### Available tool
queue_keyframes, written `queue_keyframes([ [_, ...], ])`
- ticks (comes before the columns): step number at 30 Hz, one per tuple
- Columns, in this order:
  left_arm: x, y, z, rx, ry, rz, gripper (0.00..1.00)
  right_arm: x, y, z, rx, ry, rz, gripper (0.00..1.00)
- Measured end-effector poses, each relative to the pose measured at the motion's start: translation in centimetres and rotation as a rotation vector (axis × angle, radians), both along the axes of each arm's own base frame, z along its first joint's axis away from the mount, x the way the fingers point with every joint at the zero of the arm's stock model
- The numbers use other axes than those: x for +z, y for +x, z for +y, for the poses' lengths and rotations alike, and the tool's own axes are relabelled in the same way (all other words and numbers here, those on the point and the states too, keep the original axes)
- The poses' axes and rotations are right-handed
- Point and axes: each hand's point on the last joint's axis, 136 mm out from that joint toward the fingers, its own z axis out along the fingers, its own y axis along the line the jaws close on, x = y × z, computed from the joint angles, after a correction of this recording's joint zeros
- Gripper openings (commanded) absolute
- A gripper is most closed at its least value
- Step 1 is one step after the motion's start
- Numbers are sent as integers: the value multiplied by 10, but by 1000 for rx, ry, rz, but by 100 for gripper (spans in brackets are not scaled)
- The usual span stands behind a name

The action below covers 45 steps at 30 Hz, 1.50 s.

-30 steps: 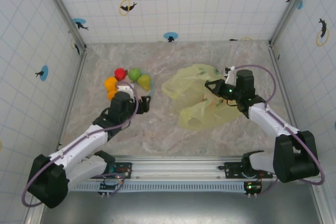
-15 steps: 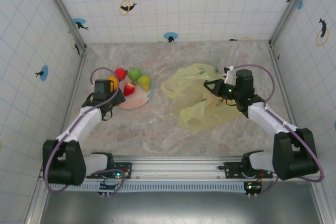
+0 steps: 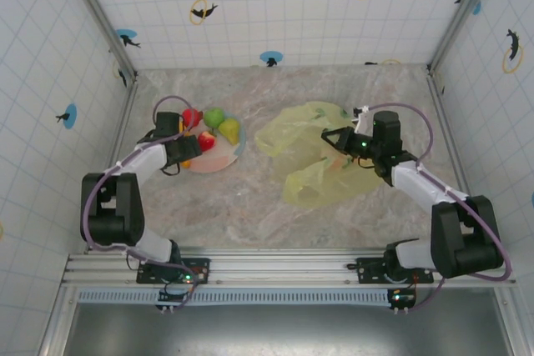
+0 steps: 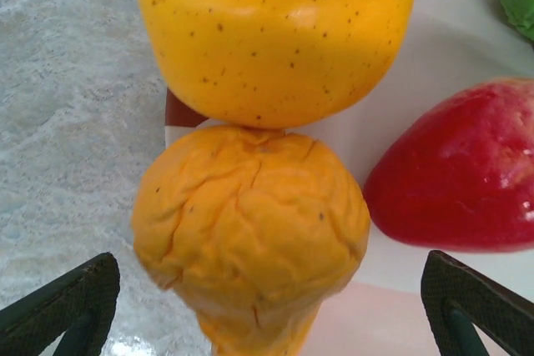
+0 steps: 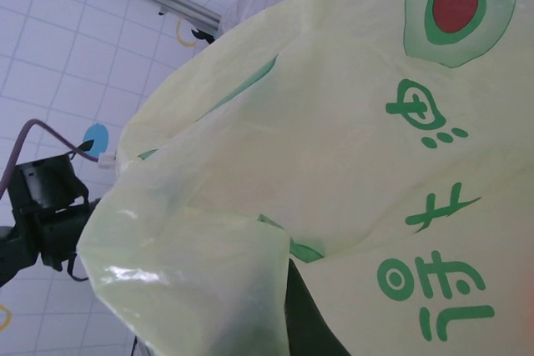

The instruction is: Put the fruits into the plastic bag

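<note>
Several toy fruits lie on a round pink-white plate (image 3: 224, 157): a red one (image 3: 192, 117), a green one (image 3: 214, 116), a yellow-green one (image 3: 229, 129) and a red strawberry (image 3: 206, 141). My left gripper (image 3: 182, 154) hangs over the plate's left edge. In the left wrist view this left gripper (image 4: 267, 277) is open, its fingertips (image 4: 79, 293) either side of a wrinkled orange fruit (image 4: 250, 223), apart from it. Beyond lie a speckled yellow fruit (image 4: 275, 31) and the strawberry (image 4: 459, 168). My right gripper (image 3: 338, 141) is shut on the yellow-green plastic bag (image 3: 313, 164), whose film (image 5: 350, 122) drapes over the finger.
White tiled walls with metal corner posts (image 3: 96, 10) close in the marble table (image 3: 242, 206) on three sides. The arms' base rail (image 3: 275, 268) runs along the near edge. Bare table lies between the plate and the bag.
The left arm swung from the plate's front edge round to its left side, and its gripper opened a little wider. The right arm and bag stayed put.
</note>
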Motion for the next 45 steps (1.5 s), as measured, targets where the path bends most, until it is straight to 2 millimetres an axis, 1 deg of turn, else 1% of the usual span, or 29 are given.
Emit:
queue_keyframes([
  [2,-4,2,0,-4,5,13,89,-1,0,-1,-2,0,2,0],
  [11,-20,-2,2,-15,19,66,80,-3,1,-2,-1,4,-1,0],
  [19,-21,1,7,-1,20,70,77,-5,0,-2,0,7,0,0],
  [26,-20,9,7,-1,18,64,69,-11,-3,-3,-1,5,13,0],
  [32,-19,9,6,-3,6,61,60,-11,-3,-3,-2,6,15,0],
  [34,-16,8,4,-5,-3,52,59,-11,-3,-3,-3,6,14,0],
  [36,-9,5,3,-8,-16,31,57,-10,-3,-3,-6,5,11,0],
  [39,7,-1,-2,-17,-43,-16,55,-10,-3,-4,-9,2,12,0],
  [45,41,-25,-17,-46,-136,-135,51,-13,-4,-4,-12,-3,27,0],
])
